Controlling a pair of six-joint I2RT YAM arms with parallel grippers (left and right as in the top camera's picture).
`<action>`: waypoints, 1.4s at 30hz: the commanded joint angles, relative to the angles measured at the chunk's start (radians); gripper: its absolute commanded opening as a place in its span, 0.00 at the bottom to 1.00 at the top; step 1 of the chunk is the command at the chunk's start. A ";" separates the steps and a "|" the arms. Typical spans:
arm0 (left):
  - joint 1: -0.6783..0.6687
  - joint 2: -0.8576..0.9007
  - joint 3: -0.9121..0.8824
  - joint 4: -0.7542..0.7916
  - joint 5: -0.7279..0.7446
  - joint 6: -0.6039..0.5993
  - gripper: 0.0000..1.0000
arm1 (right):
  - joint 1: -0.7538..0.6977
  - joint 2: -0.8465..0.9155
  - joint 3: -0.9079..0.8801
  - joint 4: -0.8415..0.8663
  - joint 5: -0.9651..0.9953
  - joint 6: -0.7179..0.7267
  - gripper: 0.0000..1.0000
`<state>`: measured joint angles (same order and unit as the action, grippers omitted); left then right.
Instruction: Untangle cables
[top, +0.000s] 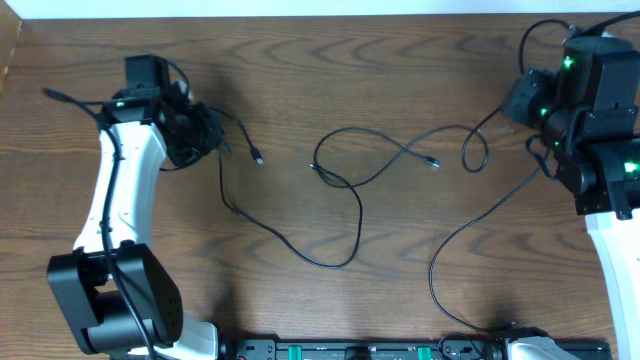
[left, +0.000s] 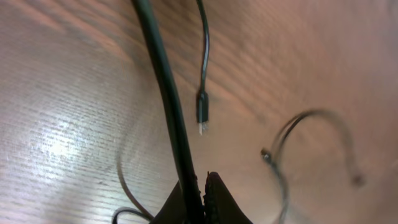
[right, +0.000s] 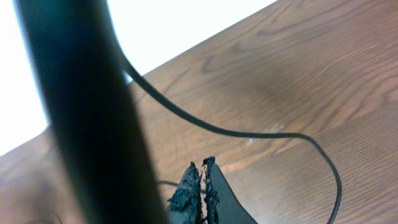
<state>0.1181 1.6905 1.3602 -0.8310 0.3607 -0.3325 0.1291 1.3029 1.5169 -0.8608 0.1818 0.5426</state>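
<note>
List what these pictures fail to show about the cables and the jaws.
- Overhead: both sets of jaws, hidden under the left arm and right arm.
- Left wrist: whether the left jaws pinch the black strand beside them; the bottom edge cuts it off.
- Left wrist: the far cord loop, blurred.
- Overhead: which cord lies on top at the cable crossing, too thin.
- Right wrist: everything behind the blurred thick wire.

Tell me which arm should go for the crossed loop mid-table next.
Left, probably. The left gripper points toward the crossed loop, which shows in its wrist view beyond a plug end. The right gripper sits farther off, near the far edge of the table, and its wrist view misses the loop.
</note>
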 joint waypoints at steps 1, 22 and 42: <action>-0.027 -0.011 -0.045 -0.006 -0.006 0.204 0.07 | -0.006 0.006 0.004 0.020 0.180 0.107 0.01; -0.033 -0.011 -0.065 0.021 -0.013 0.201 0.08 | -0.004 0.111 0.004 -0.416 0.085 -0.113 0.01; -0.033 -0.011 -0.065 0.036 -0.013 0.196 0.08 | -0.003 0.218 -0.472 -0.389 -0.165 -0.023 0.01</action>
<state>0.0845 1.6905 1.2987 -0.7952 0.3603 -0.1520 0.1276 1.5211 1.1004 -1.2636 0.0673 0.4866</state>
